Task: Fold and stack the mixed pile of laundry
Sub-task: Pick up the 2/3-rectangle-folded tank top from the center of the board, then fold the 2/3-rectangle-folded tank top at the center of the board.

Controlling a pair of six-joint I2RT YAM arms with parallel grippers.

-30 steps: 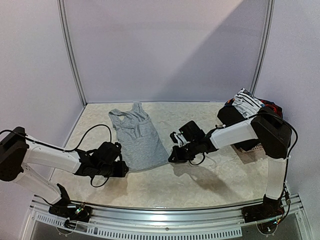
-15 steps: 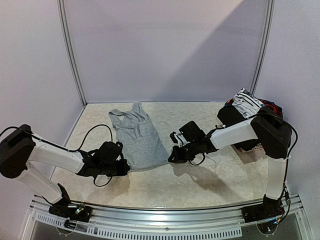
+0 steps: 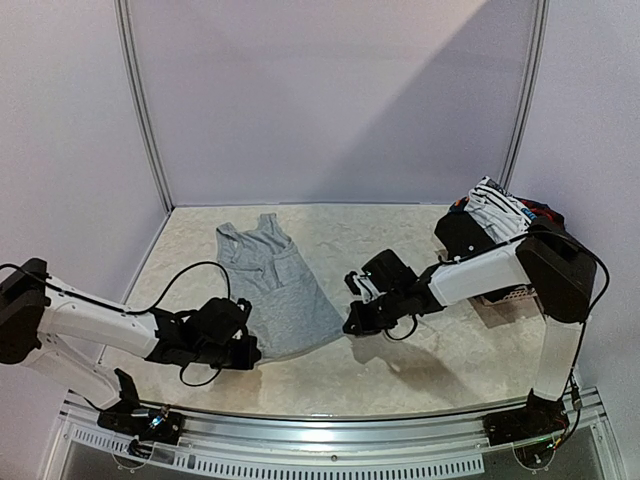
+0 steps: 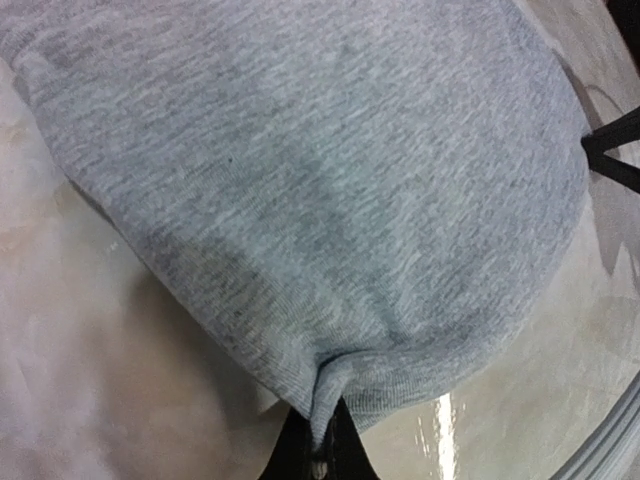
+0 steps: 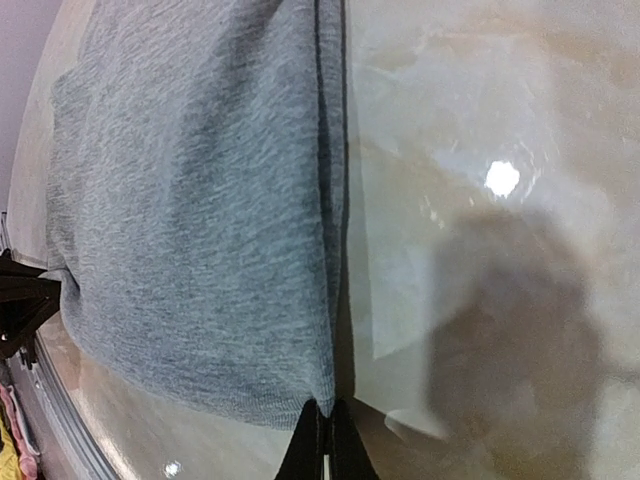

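Fabric of grey top (image 3: pixel 280 285): judged thin, light, limp, stretchy. Spread flat on surface (image 3: pixel 420 370) between the hands. Pinched at either hem corner by left hand (image 3: pixel 250 351) and right hand (image 3: pixel 351 324), both pressed together on cloth. Hold hems; expect sag. Remaining laundry pile (image 3: pixel 495 210) beyond right hand

Heather-grey tank top (image 3: pixel 278 290), cream marbled table (image 3: pixel 400 235), black-and-white striped piece (image 3: pixel 492 203), pale lilac walls (image 3: pixel 330 100).
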